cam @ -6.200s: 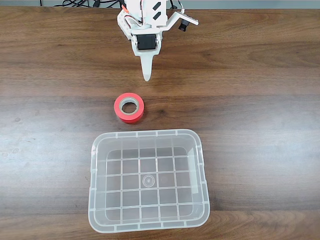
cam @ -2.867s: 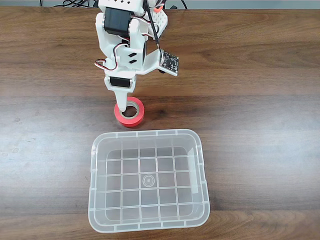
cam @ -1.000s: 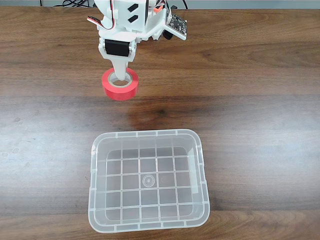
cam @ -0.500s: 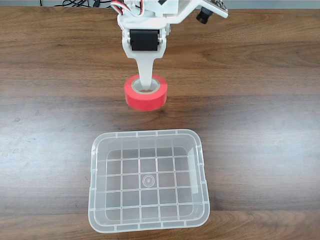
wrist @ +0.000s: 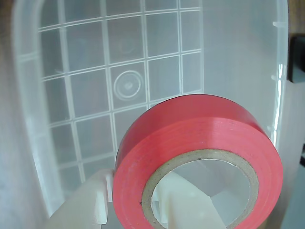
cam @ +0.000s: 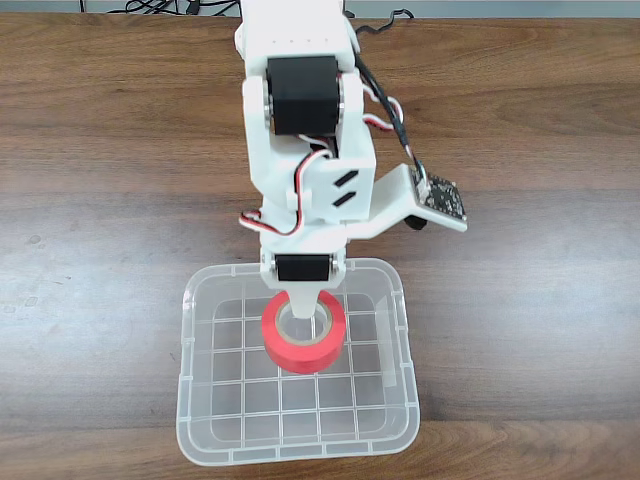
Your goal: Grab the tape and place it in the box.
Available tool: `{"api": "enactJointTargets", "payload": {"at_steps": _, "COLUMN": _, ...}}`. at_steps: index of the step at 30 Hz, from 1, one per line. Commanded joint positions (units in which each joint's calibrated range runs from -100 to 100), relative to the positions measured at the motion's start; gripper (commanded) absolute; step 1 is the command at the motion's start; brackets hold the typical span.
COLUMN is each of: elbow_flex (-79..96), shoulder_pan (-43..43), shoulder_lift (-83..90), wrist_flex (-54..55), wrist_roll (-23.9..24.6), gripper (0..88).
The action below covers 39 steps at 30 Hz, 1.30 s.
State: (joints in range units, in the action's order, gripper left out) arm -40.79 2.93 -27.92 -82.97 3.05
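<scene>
Red tape roll with cardboard core (cam: 304, 342) is pinched by white gripper (cam: 305, 312) over clear plastic bin (cam: 398, 300); finger through core is resolved in wrist view (wrist: 183, 202).

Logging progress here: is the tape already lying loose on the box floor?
No: the tape hangs on the gripper, one jaw through its core, over the box.

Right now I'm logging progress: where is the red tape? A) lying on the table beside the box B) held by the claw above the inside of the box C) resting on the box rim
B: the claw grips the tape through its core over the box floor grid.
</scene>
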Motion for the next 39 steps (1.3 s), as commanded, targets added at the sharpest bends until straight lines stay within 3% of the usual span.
{"api": "enactJointTargets", "payload": {"at_steps": 1, "elbow_flex": -15.93, "shoulder_pan": 0.14, "shoulder_lift": -6.51, "wrist_flex": 0.52, "wrist_roll": -0.21, "gripper": 5.7}}
{"api": "enactJointTargets", "payload": {"at_steps": 7, "elbow_flex": -17.33, "shoulder_pan": 0.73, "shoulder_lift": -9.73, "wrist_flex": 0.43, "wrist_roll": -0.21, "gripper": 6.2}}
{"api": "enactJointTargets", "payload": {"at_steps": 12, "elbow_flex": -17.16, "shoulder_pan": 0.73, "shoulder_lift": -9.97, "wrist_flex": 0.43, "wrist_roll": -0.21, "gripper": 16.0}}
{"api": "enactJointTargets", "payload": {"at_steps": 32, "elbow_flex": -17.24, "shoulder_pan": 0.14, "shoulder_lift": -9.09, "wrist_flex": -1.28, "wrist_roll": -0.26, "gripper": 15.8}}
{"api": "enactJointTargets", "payload": {"at_steps": 34, "elbow_flex": -17.33, "shoulder_pan": 0.14, "shoulder_lift": -9.09, "wrist_flex": -2.99, "wrist_roll": -0.26, "gripper": 13.5}}
{"api": "enactJointTargets", "payload": {"at_steps": 37, "elbow_flex": -17.42, "shoulder_pan": -0.22, "shoulder_lift": -8.93, "wrist_flex": -5.9, "wrist_roll": -0.05, "gripper": 1.8}}
{"api": "enactJointTargets", "payload": {"at_steps": 39, "elbow_flex": -17.42, "shoulder_pan": -0.81, "shoulder_lift": -7.4, "wrist_flex": -8.22, "wrist_roll": 0.01, "gripper": 1.2}}
